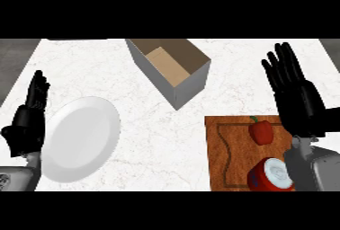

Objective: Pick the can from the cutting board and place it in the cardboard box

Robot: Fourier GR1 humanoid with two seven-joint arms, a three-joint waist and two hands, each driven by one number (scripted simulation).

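A red can (269,176) with a white top stands at the near right of the wooden cutting board (229,148). An open cardboard box (174,67) sits at the back middle of the counter, grey outside and tan inside. My right hand (297,99) hovers above the board's far right edge, fingers straight and pointing away, open and apart from the can. Its grey forearm partly covers the can's right side. My left hand (30,114) rests open at the left edge, fingers up.
A red bell pepper (261,131) lies on the board's far part, just left of my right hand. A white plate (81,138) sits on the marble counter (159,134) beside my left hand. The counter's left edge runs close behind that hand.
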